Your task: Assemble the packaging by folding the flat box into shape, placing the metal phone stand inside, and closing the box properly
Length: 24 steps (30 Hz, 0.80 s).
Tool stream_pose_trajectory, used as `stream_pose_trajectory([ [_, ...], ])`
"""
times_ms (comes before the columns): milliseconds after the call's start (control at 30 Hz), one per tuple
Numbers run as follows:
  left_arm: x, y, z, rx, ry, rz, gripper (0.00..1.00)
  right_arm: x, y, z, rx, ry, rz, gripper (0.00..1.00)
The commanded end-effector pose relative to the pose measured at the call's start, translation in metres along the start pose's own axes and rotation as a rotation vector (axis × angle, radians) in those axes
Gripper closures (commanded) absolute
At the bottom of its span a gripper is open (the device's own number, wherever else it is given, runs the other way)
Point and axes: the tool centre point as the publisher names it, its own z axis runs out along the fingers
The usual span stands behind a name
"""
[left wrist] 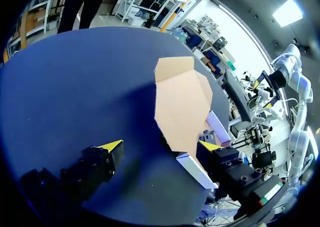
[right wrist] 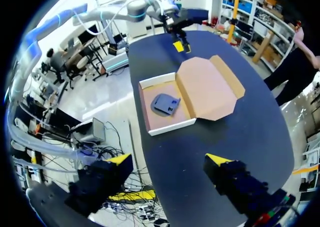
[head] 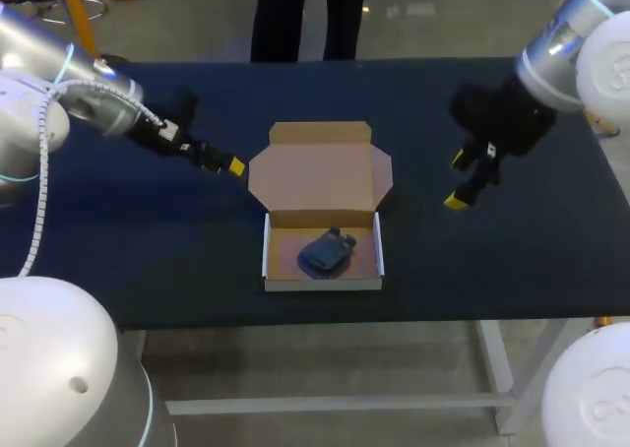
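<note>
Head view: the left gripper hangs just beside the left edge of the open lid of the box. The left wrist view shows its fingers spread wide and empty. The right gripper is likewise parted and grasps nothing, well apart on the box's right. The phone stand lies inside the box's tray.

Dim scene, overhead lighting, soft shadow beside box.
</note>
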Motion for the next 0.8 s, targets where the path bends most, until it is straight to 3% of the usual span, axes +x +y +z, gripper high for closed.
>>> stream_pose_trajectory([
  [33,-0.014,-0.008,0.011,-0.008,0.065,-0.002,0.0,-0.01,0.013,-0.002,0.057,0.052,-0.011,0.0],
  [300,-0.019,-0.016,0.022,-0.008,0.115,0.007,0.0,-0.02,0.027,-0.003,0.093,0.058,-0.041,0.0],
  [500,-0.016,-0.022,0.03,-0.003,0.143,0.007,0.07,-0.024,0.032,-0.004,0.111,0.05,-0.045,0.0],
  [633,-0.01,-0.022,0.037,-0.004,0.172,0.016,0.14,-0.029,0.032,-0.001,0.125,0.047,-0.034,0.02],
  [700,-0.006,-0.022,0.04,-0.002,0.182,0.021,0.25,-0.03,0.033,0.0,0.136,0.045,-0.03,0.05],
  [800,-0.001,-0.022,0.045,-0.001,0.203,0.028,0.32,-0.034,0.033,0.002,0.142,0.046,-0.029,0.07],
])
